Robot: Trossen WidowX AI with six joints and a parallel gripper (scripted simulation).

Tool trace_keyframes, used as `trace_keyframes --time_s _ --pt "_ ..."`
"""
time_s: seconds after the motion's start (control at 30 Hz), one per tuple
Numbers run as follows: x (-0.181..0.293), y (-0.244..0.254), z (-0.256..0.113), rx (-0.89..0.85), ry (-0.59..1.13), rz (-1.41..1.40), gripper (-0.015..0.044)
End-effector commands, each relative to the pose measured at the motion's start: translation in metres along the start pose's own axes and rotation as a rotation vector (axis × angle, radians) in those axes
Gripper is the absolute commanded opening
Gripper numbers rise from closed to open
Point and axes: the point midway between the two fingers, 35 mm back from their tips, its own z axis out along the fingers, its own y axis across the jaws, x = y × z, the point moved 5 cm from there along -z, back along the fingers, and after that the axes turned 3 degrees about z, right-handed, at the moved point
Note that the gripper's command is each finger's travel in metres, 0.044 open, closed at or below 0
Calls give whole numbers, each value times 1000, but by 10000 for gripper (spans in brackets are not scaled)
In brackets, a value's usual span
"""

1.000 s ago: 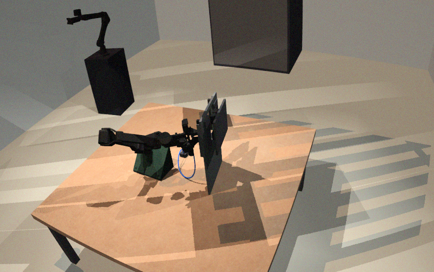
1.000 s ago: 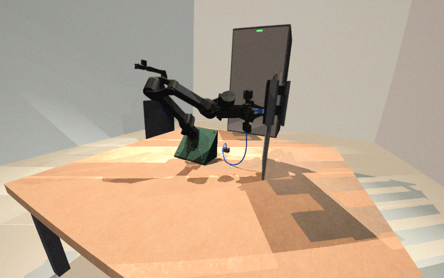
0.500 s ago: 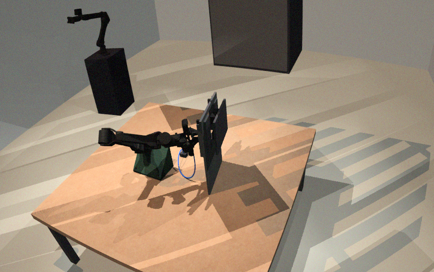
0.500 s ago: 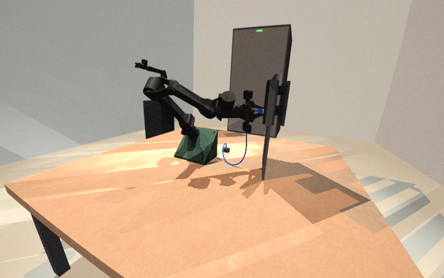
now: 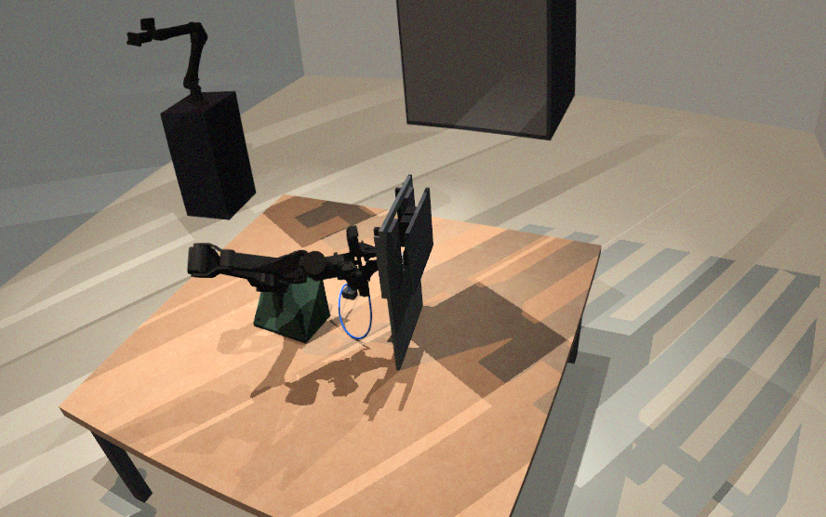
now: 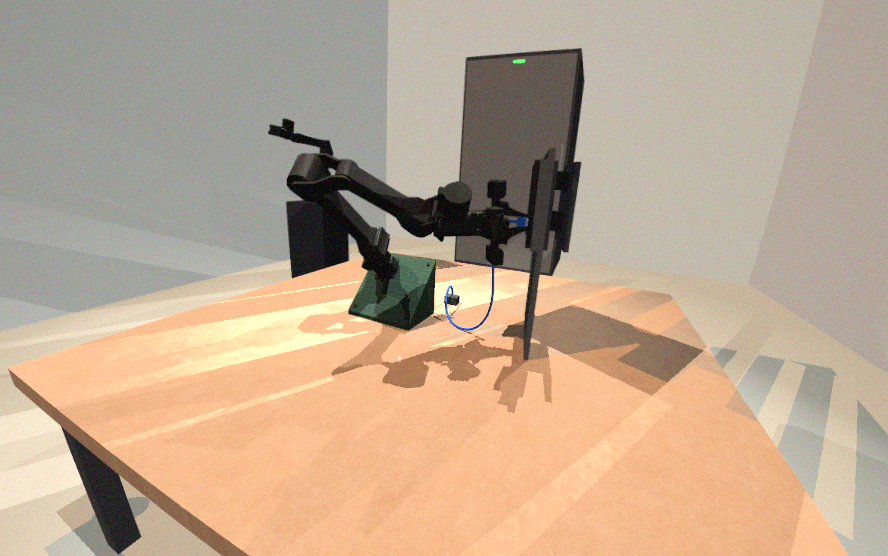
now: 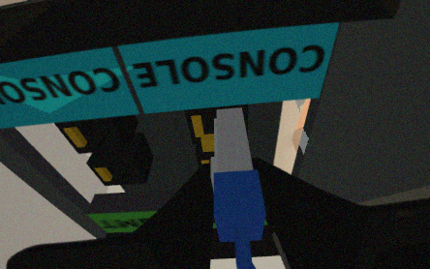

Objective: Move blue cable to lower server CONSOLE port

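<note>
1. The desk [image 5: 426, 450] [image 6: 393, 458] is wide and wood-toned, crossed by bands of light and shadow, on dark legs
2. Behind it stands a tall dark cabinet [image 5: 475, 67] [image 6: 517, 130]; in the exterior view a green light [image 6: 519, 61] glows near its top
3. A black pedestal [image 5: 201, 158] [image 6: 314, 242] stands beyond the desk, carrying a second arm [image 5: 196, 54] [image 6: 311, 139]
4. The working arm [image 5: 244, 261] [image 6: 386, 196] rises from a green wedge-shaped base [image 5: 299, 316] [image 6: 419, 288] and reaches toward the upright dark panel assembly [image 5: 393, 261] [image 6: 540, 203]
5. The end effector [image 5: 370, 252] [image 6: 524, 222] [image 7: 230, 167] is closed around the blue plug, its two fingers on either side of it, close to the panel assembly
6. A blue cable [image 5: 355, 338] [image 6: 466, 328] [image 7: 243, 254] hangs in a loop below the end effector, above the desk
7. In the wrist view, two teal CONSOLE labels [image 7: 232, 63] [image 7: 58, 87] appear upside down, side by side, with a green label [image 7: 121, 222] lower down
8. The blue plug [image 6: 521, 222] [image 7: 239, 205] points its pale front at a dark opening with gold contacts, below the larger-looking CONSOLE label in that view; how deep it sits, and which server this is, I cannot tell
</note>
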Motion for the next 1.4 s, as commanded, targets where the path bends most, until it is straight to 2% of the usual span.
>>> trace_keyframes --time_s 0.0,1.37 --pt "-2 2 1 -7 -1 -4 0" --pt "-6 0 13 -12 -1 -6 0"
